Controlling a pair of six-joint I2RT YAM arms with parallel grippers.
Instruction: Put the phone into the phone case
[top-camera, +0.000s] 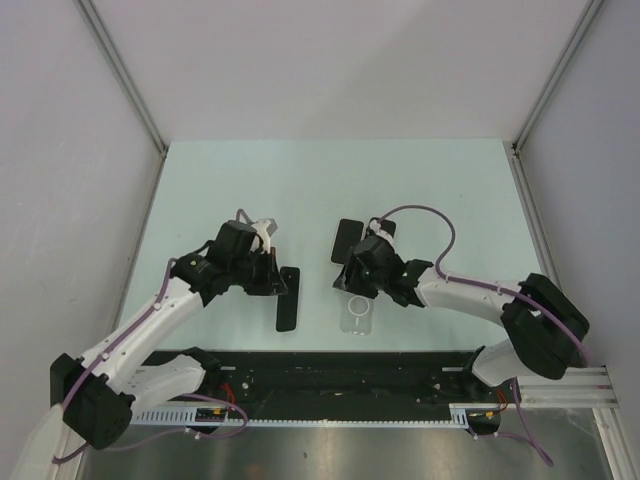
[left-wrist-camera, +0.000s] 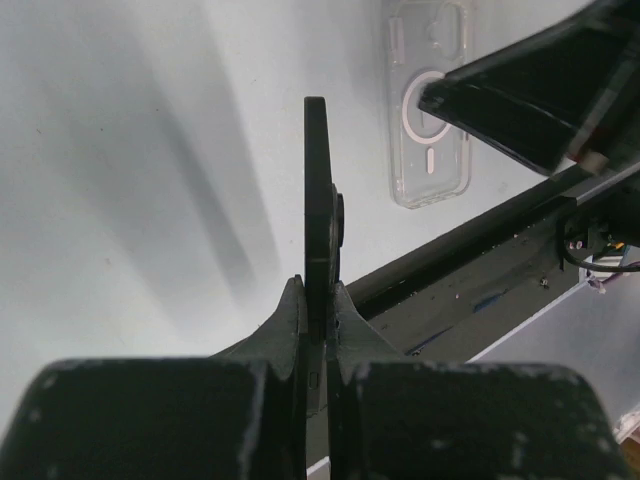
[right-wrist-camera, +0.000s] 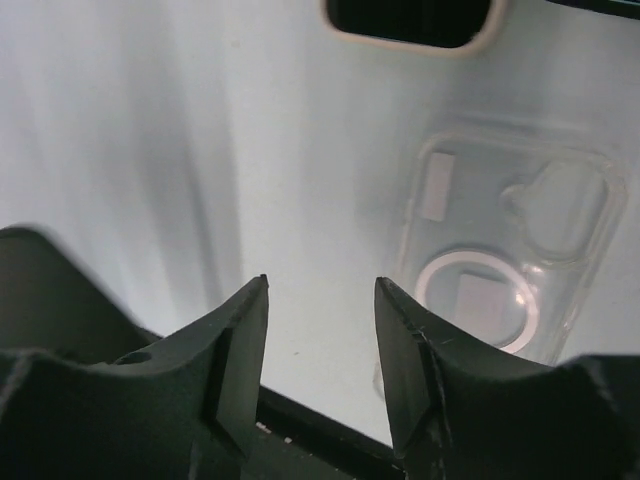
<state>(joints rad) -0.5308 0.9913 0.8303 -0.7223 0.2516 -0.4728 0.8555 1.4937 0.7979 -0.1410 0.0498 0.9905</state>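
Note:
My left gripper (top-camera: 277, 276) is shut on a black phone (top-camera: 288, 303) and holds it on edge above the table. In the left wrist view the phone (left-wrist-camera: 318, 200) shows edge-on, pinched between my fingers (left-wrist-camera: 290, 318). The clear phone case (top-camera: 358, 315) with a white ring lies flat near the table's front edge, right of the phone. It also shows in the left wrist view (left-wrist-camera: 428, 100) and the right wrist view (right-wrist-camera: 500, 260). My right gripper (top-camera: 347, 284) is open and empty, just above and beside the case's far left end (right-wrist-camera: 320, 285).
A dark flat object with a pale rim (top-camera: 346, 241) lies behind the right gripper, and its edge shows in the right wrist view (right-wrist-camera: 410, 20). The black rail (top-camera: 340, 375) runs along the table's front edge. Grey walls enclose the table on three sides.

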